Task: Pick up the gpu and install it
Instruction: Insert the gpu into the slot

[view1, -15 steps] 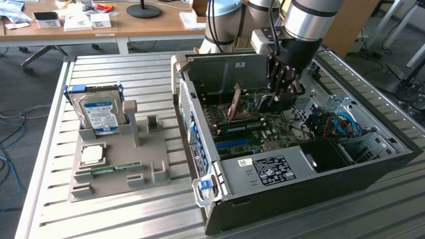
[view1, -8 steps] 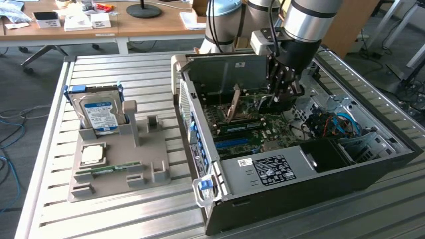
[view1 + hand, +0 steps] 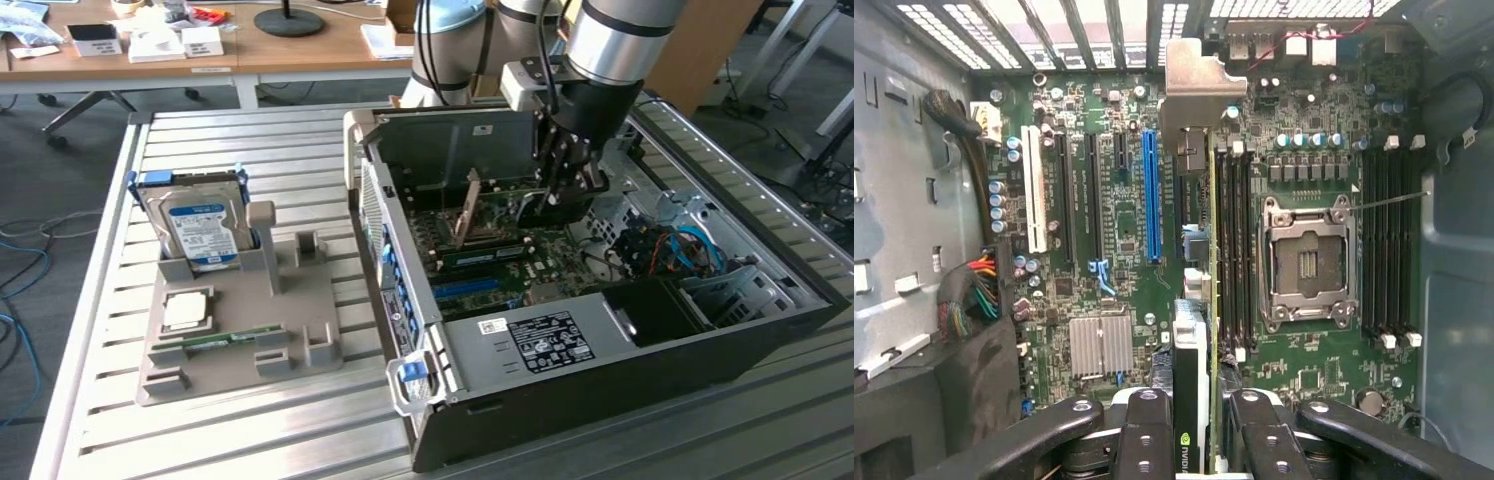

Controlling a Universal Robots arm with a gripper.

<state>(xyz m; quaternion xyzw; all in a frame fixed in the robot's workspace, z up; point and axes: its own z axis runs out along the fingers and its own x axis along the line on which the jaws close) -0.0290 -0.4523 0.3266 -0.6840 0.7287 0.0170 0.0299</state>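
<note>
We saw the gripper (image 3: 1199,428) clamped on the gpu (image 3: 1191,340), edge-on between its fingers (image 3: 1146,432); beneath it lay the motherboard (image 3: 1104,285), a blue slot (image 3: 1151,195) just beside the card.

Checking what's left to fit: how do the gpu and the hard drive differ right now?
The gpu is gripped by the gripper over the motherboard inside the case; the hard drive sits in the grey holder outside it. The gpu is a green card with a silver bracket; the hard drive is silver with a blue label. Both stand on edge.
</note>
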